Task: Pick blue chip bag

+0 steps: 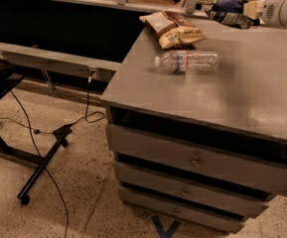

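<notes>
The blue chip bag (227, 11), dark blue and crinkled with white patches, hangs just above the back right part of the grey cabinet top (242, 98). My gripper (247, 10) comes in from the top right on its white arm (284, 9) and is shut on the bag's right end, holding it clear of the surface. The bag sticks out to the left of the gripper.
A tan and brown snack bag (175, 29) lies at the cabinet's back left. A clear water bottle (187, 62) lies on its side in front of it. The cabinet has drawers (197, 162) below. A black stand (38, 167) and cables are on the floor at left.
</notes>
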You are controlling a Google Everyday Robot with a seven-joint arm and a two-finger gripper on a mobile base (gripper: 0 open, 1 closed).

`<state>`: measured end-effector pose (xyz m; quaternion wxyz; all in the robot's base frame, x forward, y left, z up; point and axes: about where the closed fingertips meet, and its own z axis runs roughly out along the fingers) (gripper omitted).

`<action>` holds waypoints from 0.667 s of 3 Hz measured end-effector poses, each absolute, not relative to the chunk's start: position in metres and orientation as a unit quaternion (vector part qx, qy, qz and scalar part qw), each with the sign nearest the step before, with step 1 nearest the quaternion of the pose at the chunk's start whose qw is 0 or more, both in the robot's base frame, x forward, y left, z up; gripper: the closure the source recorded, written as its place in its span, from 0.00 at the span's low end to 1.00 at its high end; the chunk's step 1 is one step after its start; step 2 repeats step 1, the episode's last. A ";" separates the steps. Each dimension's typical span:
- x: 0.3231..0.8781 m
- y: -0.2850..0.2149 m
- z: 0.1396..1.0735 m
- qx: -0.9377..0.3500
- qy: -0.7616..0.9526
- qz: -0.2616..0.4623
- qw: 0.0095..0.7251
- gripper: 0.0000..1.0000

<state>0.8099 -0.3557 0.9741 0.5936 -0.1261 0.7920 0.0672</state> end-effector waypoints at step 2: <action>0.809 -0.355 0.978 -0.124 0.789 0.073 0.598 1.00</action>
